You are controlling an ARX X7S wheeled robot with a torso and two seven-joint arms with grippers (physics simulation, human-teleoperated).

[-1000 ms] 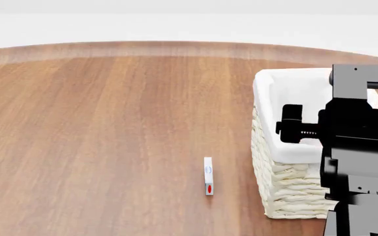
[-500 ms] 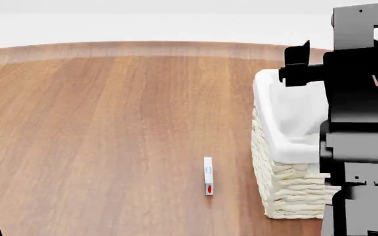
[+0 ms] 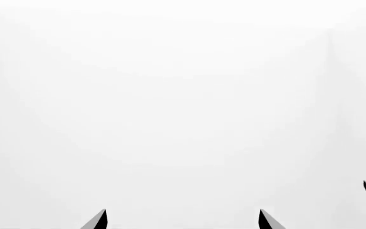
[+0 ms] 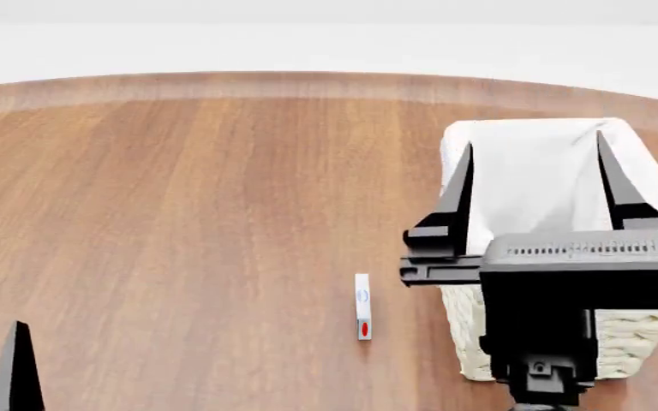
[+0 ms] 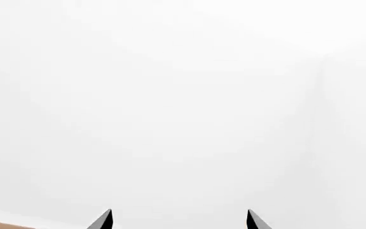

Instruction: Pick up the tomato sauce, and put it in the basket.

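No tomato sauce anywhere in these views, so where it sits, which way it points and how its long axis lies can't be told. Going by the task alone, I'd guess a small tin: stiff, a bit heavy for its size, smooth sides that could slip, so squeeze it across the round body at mid-height rather than by the rims.

The basket [image 4: 512, 171] sits on the tabletop [image 4: 192, 214], and its white lining looks bare as far as I can see in. The right claw [image 4: 531, 171] hangs over it, prongs spread wide, gripping nothing. Left of the basket a small white box [image 4: 362, 306] lies flat (not the can). The left claw [image 3: 181, 220] has its tips apart and empty too, facing blank white
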